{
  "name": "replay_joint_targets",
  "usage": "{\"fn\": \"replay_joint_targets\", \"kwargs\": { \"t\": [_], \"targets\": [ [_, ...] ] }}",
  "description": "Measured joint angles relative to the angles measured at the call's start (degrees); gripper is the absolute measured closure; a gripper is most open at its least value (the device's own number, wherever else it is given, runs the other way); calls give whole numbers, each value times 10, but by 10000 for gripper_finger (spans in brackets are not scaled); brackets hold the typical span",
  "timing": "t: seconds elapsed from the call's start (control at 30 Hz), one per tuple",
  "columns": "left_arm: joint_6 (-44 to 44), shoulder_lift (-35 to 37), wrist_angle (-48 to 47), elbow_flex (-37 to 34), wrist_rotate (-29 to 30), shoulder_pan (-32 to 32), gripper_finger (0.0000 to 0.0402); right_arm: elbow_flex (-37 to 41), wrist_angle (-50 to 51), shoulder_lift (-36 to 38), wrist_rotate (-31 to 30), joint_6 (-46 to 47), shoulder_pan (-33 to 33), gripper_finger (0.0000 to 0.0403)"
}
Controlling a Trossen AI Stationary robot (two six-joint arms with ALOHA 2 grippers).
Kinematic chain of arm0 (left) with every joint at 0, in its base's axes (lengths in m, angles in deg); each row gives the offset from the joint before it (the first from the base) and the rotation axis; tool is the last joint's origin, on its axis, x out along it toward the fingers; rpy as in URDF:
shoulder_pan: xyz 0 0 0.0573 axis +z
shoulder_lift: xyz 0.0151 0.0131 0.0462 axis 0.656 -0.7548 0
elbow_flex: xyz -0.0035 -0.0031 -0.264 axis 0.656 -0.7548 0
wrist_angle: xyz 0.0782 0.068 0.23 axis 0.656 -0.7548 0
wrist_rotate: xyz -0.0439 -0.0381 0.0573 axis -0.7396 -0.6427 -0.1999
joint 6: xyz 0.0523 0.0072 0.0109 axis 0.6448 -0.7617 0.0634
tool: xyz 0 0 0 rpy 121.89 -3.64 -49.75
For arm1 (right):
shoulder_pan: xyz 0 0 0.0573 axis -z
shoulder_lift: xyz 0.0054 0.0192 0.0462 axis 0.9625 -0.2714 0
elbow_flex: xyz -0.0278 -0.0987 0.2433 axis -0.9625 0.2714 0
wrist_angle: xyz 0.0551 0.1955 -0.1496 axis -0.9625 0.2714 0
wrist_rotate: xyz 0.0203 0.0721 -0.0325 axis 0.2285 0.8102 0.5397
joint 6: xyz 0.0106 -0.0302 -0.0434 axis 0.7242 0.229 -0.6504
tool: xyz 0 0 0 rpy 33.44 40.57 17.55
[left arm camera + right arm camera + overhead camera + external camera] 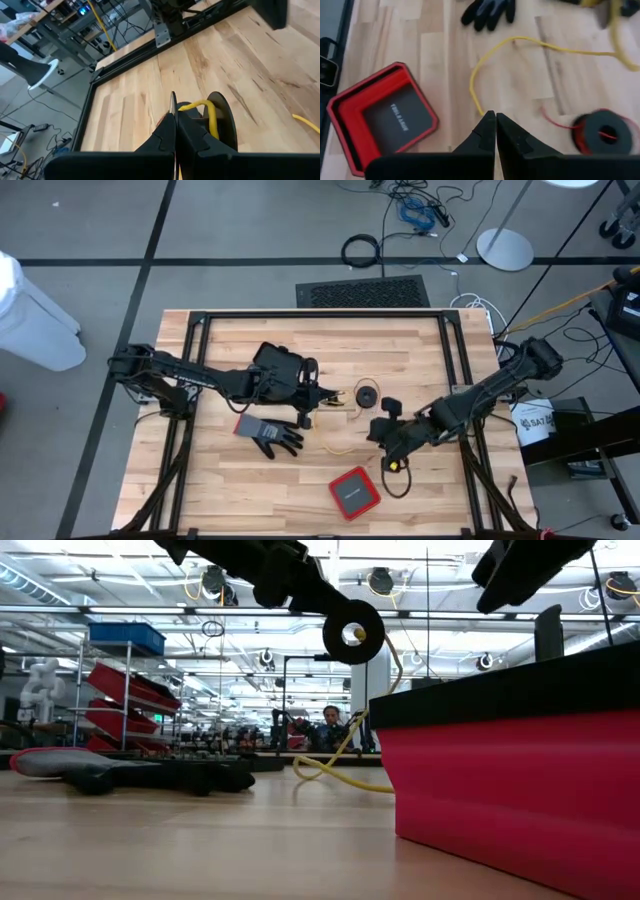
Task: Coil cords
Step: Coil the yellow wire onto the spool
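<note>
Two sets of fingers, both pinched closed. My left fingers (322, 394) hang mid-worktop (420, 490) up and to the right of the grey glove (270, 430), next to a black spool with the yellow cord (207, 112) looped over it; can't tell if they grip it. The yellow cord trails across the wood. My right fingers (495, 131) are shut on nothing, over its loose end. Red cord (600, 131) sits wound on its spool near the red tray (355, 492).
</note>
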Motion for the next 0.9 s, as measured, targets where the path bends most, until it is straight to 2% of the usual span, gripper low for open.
{"fn": "replay_joint_targets", "kwargs": {
  "t": [0.13, 0.37, 0.67, 0.9],
  "targets": [
    [-2, 0, -2, 0, 0, 0, 401, 0, -32, -34, 1, 18, -28, 403],
    [1, 0, -2, 0, 0, 0, 401, 0, -27, -72, -12, 86, -92, 403],
    [8, 0, -4, 0, 0, 1, 402, 1, -15, -73, -200, 159, -194, 403],
    [7, 0, -4, 0, 0, 7, 402, 1, 65, -74, -279, 312, -260, 403]
  ]
}}
